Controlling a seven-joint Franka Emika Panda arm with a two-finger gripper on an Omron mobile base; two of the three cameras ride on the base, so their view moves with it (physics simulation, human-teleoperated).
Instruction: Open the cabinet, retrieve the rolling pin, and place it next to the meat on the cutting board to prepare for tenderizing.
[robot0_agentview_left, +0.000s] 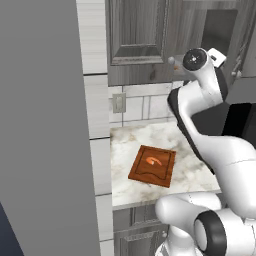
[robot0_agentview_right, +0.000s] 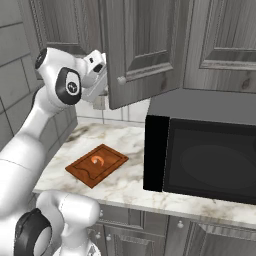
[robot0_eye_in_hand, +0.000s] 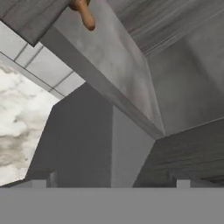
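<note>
The cabinet (robot0_agentview_left: 137, 30) hangs above the counter, and in the right base view one of its doors (robot0_agentview_right: 145, 50) stands swung open. My gripper (robot0_agentview_right: 102, 84) is raised just beside that door, at its free left edge. It is open, its two fingertips (robot0_eye_in_hand: 43, 179) wide apart with nothing between them (robot0_eye_in_hand: 112, 180). One brown tapered end of the rolling pin (robot0_eye_in_hand: 85, 14) pokes out at the top of the hand view, over the cabinet's grey panels (robot0_eye_in_hand: 113, 65). The cutting board (robot0_agentview_left: 152, 165) (robot0_agentview_right: 97, 165) lies on the marble counter with the meat (robot0_agentview_left: 154, 161) (robot0_agentview_right: 97, 160) on it.
A black microwave (robot0_agentview_right: 210, 160) stands on the counter (robot0_agentview_right: 135, 185) to the right of the board, below the wall cabinets. A tall grey panel (robot0_agentview_left: 45, 125) bounds the left side. A wall outlet (robot0_agentview_left: 119, 102) sits on the tiled backsplash.
</note>
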